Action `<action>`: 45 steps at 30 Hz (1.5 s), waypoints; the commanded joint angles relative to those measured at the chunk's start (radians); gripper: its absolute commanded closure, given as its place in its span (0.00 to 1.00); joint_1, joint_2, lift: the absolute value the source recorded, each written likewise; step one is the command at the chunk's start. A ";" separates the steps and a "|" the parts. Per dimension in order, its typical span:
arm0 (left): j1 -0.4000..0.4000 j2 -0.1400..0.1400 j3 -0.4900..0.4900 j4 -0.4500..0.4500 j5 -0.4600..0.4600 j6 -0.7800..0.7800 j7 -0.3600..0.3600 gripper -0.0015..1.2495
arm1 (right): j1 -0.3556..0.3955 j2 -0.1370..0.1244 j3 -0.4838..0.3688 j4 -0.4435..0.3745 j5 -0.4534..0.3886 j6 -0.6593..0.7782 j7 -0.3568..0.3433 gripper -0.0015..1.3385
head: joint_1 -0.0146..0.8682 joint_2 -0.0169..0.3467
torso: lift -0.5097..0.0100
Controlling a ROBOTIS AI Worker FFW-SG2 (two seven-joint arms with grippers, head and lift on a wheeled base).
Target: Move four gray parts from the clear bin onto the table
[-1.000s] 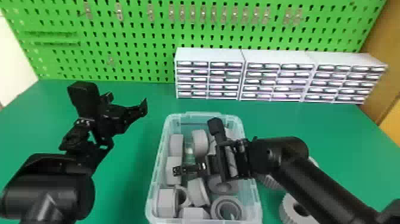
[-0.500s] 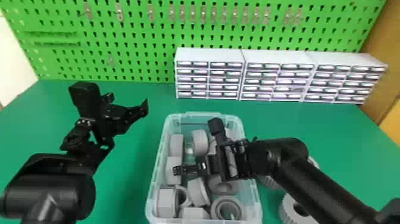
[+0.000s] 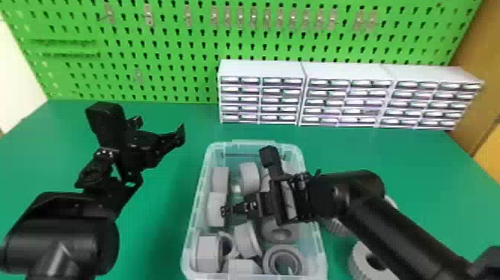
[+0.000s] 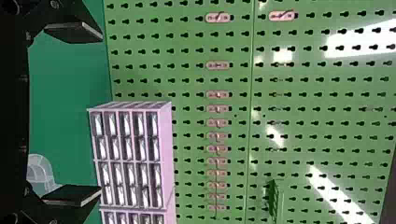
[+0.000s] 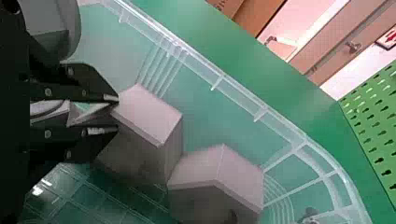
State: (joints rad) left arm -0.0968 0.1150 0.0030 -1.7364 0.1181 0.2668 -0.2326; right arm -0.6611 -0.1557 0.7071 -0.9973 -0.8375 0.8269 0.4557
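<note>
In the head view my left gripper (image 3: 160, 128) is over the table, left of the clear bin (image 3: 198, 193), its fingers wide apart and empty; the left wrist view also has this gripper (image 4: 100, 113). My right gripper (image 3: 240, 208) is inside the bin, pointing left, close to a gray part (image 3: 216, 209) by the left wall. In the right wrist view that gripper (image 5: 117, 115) is against the edge of an angular gray part (image 5: 149, 112); whether it holds anything is unclear. Another gray part (image 5: 240, 179) lies beyond. Several gray parts fill the bin's front, including a ring (image 3: 271, 257).
Two gray parts rest on the table right of the bin, one a ribbed ring (image 3: 360, 262), the other partly behind the right arm. White drawer units (image 3: 260, 69) stand at the back before a green pegboard (image 3: 171, 74).
My left gripper has stayed in place. The right gripper keeps nearly the same place in the bin.
</note>
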 commanded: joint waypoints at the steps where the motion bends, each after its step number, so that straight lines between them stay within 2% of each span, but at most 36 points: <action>1: 0.002 0.000 0.000 0.000 0.000 0.000 -0.001 0.11 | 0.005 -0.001 0.002 -0.003 0.001 -0.014 0.000 0.82 | 0.78 0.14 | 0.89; 15: 0.003 0.000 0.003 0.000 0.000 0.000 -0.004 0.11 | 0.008 -0.002 -0.009 -0.020 -0.009 -0.020 0.000 0.82 | 0.78 0.14 | 0.89; 20: 0.005 0.000 0.003 0.000 0.000 0.000 -0.005 0.11 | 0.006 -0.005 -0.028 -0.061 -0.008 -0.020 0.000 0.82 | 0.78 0.14 | 0.89; 28: 0.009 0.000 0.008 0.000 0.000 0.002 -0.008 0.11 | 0.015 -0.007 -0.104 -0.169 0.035 0.008 0.000 0.82 | 0.78 0.14 | 0.89; 36: 0.011 0.000 0.008 -0.002 0.000 0.003 -0.010 0.11 | 0.017 -0.007 -0.127 -0.185 0.057 0.047 -0.002 0.82 | 0.78 0.14 | 0.89; 37: 0.011 0.000 0.008 -0.002 0.000 0.003 -0.010 0.11 | 0.017 -0.007 -0.124 -0.179 0.055 0.049 -0.002 0.81 | 0.78 0.14 | 0.89; 39: 0.011 0.000 0.009 0.000 0.000 0.003 -0.010 0.11 | 0.017 -0.004 -0.115 -0.161 0.058 0.050 -0.005 0.71 | 0.78 0.14 | 0.89; 41: 0.011 0.000 0.009 -0.002 0.000 0.003 -0.010 0.11 | 0.014 -0.004 -0.113 -0.159 0.095 0.072 -0.019 0.60 | 0.78 0.14 | 0.89; 42: 0.012 0.000 0.012 -0.002 0.000 0.003 -0.010 0.11 | 0.006 -0.001 -0.113 -0.161 0.124 0.104 -0.034 0.56 | 0.78 0.14 | 0.89; 45: 0.014 0.000 0.014 0.000 0.002 0.005 -0.010 0.11 | -0.015 0.002 -0.115 -0.190 0.222 0.179 -0.052 0.51 | 0.78 0.14 | 0.89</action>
State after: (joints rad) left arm -0.0847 0.1150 0.0135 -1.7374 0.1181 0.2707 -0.2424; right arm -0.6501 -0.1582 0.5920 -1.1612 -0.7332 0.9120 0.4209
